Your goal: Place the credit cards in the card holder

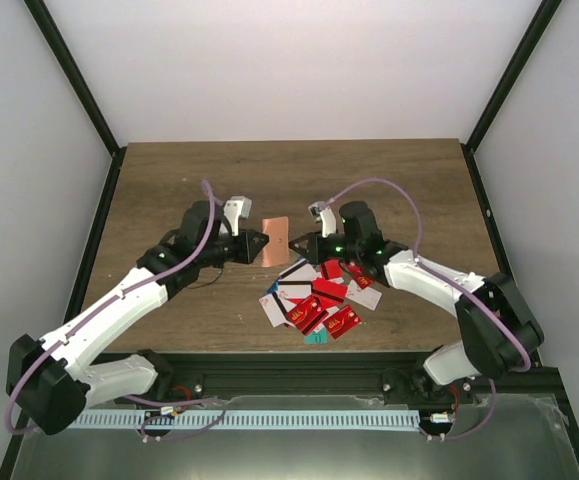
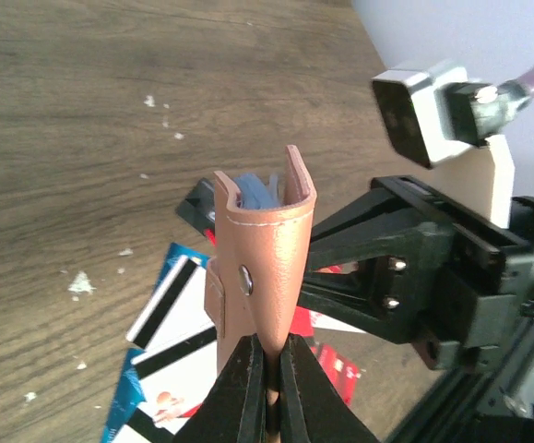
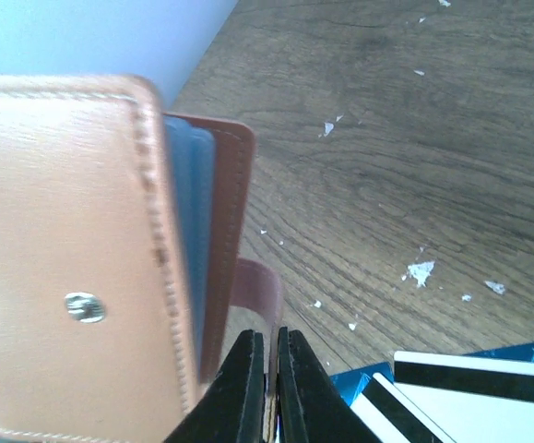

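The salmon-brown card holder (image 1: 276, 239) hangs above the table between both grippers. My left gripper (image 2: 268, 346) is shut on its lower edge, holding the card holder (image 2: 265, 258) upright with its mouth spread. Bluish plastic sleeves sit inside the pocket. My right gripper (image 3: 267, 340) is shut on the holder's brown closing strap (image 3: 259, 288), right beside the card holder (image 3: 64, 268) and the bluish plastic sleeves showing in it. The credit cards (image 1: 319, 298), mostly red with some white and teal, lie in a loose pile on the table below the right gripper (image 1: 294, 243).
The wooden table (image 1: 389, 180) runs to black frame posts at the back corners. White walls close in the sides. White and blue striped cards (image 2: 170, 323) lie under the holder. Small white crumbs (image 3: 421, 271) dot the wood.
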Controlling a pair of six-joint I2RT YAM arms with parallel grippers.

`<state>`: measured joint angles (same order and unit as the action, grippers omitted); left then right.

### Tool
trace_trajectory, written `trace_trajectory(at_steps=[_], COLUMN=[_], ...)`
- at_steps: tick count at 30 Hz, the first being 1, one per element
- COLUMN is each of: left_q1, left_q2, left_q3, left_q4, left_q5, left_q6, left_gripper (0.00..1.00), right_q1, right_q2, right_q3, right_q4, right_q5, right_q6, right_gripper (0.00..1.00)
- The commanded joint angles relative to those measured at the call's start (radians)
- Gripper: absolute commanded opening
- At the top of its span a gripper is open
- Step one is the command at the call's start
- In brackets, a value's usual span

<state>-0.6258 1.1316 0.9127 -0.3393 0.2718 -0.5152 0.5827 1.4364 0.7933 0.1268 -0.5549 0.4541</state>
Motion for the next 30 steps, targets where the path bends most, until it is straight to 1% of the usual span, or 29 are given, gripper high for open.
trace_trajectory(at_steps=[1,3,5,9,13,15,16,18,20,22,23,25,27,30], left_q1=[-0.001,0.007,0.018,0.068,0.151,0.187,0.205,0.237,0.254,0.255,0.251,0.233,0.2,0.165], left_q2=[0.028,0.06,0.088,0.137,0.203,0.247,0.272,0.322,0.361,0.368,0.36,0.334,0.314,0.296], left_q3=[0.026,0.027,0.018,-0.024,-0.049,-0.065,-0.067,-0.062,-0.057,-0.064,-0.067,-0.072,-0.065,-0.05], left_q4=[-0.027,-0.06,-0.067,-0.028,-0.006,0.015,0.015,0.0,-0.024,-0.027,-0.027,-0.03,-0.041,-0.045], left_q5=[-0.135,-0.207,-0.238,-0.228,-0.18,-0.17,-0.168,-0.188,-0.25,-0.257,-0.257,-0.259,-0.258,-0.231], left_q6=[0.043,0.055,0.067,0.082,0.102,0.113,0.112,0.094,0.053,0.046,0.045,0.046,0.053,0.073], left_gripper=[0.04,0.04,0.04,0.04,0.05,0.07,0.11,0.35,0.55,0.72,0.78,0.85,0.89,0.91], right_q1=[-0.009,-0.008,-0.008,-0.008,-0.008,-0.007,-0.005,-0.002,0.003,0.005,0.005,0.006,0.006,0.006], right_q2=[0.039,0.088,0.146,0.27,0.342,0.369,0.382,0.406,0.423,0.43,0.432,0.43,0.425,0.407], right_q3=[0.096,0.14,0.17,0.208,0.246,0.262,0.27,0.282,0.29,0.296,0.298,0.304,0.31,0.317], right_q4=[-0.024,-0.065,-0.083,-0.07,-0.072,-0.075,-0.077,-0.077,-0.077,-0.081,-0.084,-0.093,-0.102,-0.119], right_q5=[-0.018,-0.027,-0.043,-0.115,-0.154,-0.164,-0.171,-0.19,-0.202,-0.206,-0.206,-0.208,-0.213,-0.209], right_q6=[-0.008,-0.008,0.001,0.028,0.031,0.03,0.03,0.036,0.037,0.038,0.037,0.033,0.03,0.019], right_gripper=[0.01,0.01,0.01,0.01,0.01,0.01,0.01,0.01,0.01,0.01,0.01,0.01,0.01,0.01])
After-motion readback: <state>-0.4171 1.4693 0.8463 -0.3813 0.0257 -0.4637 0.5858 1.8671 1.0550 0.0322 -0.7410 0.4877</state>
